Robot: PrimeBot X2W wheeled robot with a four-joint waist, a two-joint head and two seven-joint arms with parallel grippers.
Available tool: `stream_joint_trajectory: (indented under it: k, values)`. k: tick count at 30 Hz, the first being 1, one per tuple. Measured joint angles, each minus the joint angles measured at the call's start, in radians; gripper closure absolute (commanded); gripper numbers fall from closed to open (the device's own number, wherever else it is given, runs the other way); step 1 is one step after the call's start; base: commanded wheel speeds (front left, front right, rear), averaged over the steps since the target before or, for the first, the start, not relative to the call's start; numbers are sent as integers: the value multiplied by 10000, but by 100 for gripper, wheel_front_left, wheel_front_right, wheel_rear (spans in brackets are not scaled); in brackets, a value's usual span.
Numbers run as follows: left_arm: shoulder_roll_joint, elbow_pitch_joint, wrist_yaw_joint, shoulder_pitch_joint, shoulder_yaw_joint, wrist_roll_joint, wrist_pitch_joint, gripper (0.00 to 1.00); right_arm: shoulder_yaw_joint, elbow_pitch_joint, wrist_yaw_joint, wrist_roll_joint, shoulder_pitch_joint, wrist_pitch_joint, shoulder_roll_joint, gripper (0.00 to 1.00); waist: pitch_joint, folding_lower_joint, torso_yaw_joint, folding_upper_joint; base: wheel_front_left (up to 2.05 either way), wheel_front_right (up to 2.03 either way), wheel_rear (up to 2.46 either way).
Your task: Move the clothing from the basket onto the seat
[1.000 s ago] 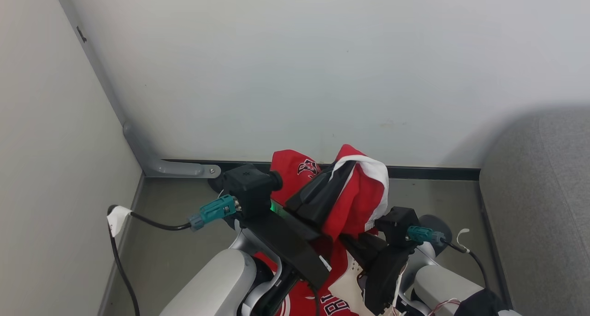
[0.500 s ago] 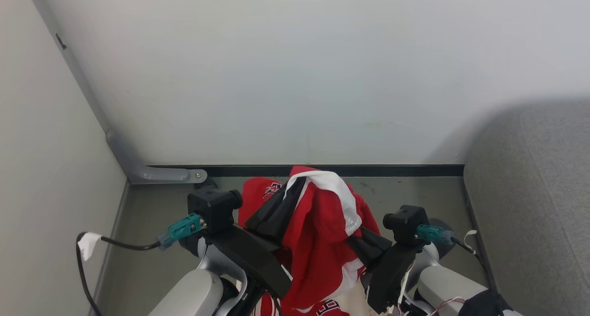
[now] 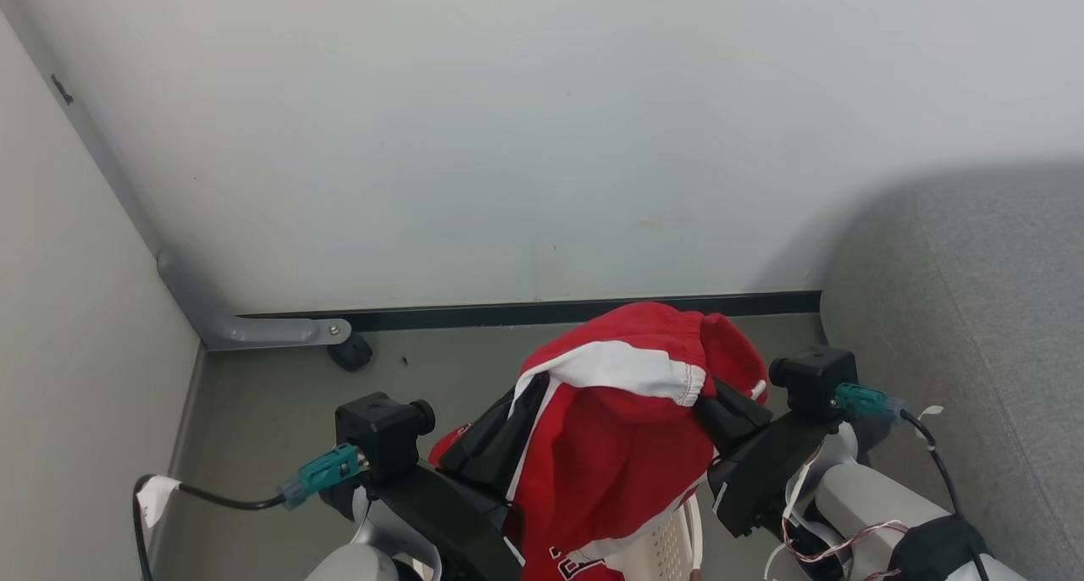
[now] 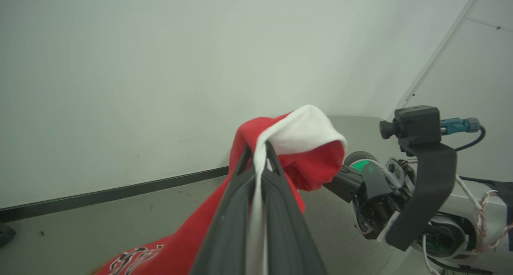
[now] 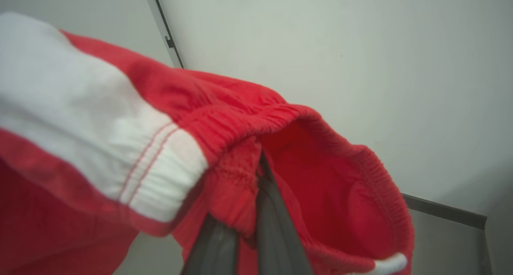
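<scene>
the red shorts [image 3: 610,454] hang at the lower centre of the head view, above the basket [image 3: 669,551]; the left end effector [image 3: 518,397] pinches their white stripe; the right end effector [image 3: 716,392] clamps the elastic waistband; the grey seat [image 3: 974,327] lies along the right edge

Red white-striped shorts [image 3: 610,445] hang above the cream basket [image 3: 665,551], near the seat [image 3: 974,310].
</scene>
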Motion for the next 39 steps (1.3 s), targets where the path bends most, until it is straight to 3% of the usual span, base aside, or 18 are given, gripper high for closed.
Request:
stream_joint_trajectory:
  k: [24,39]
  values:
    - [491,-993,-127,276,-401,702,-173,0,-1941,-1578,-17,-132,764,-2,-855,100,108,0,-1538,0,0,0,0]
    - [688,-1267,-58,181,-466,1124,-165,0,-3055,-2792,-380,-458,1645,-2,-1122,100,445,0,-3070,0,0,0,0]
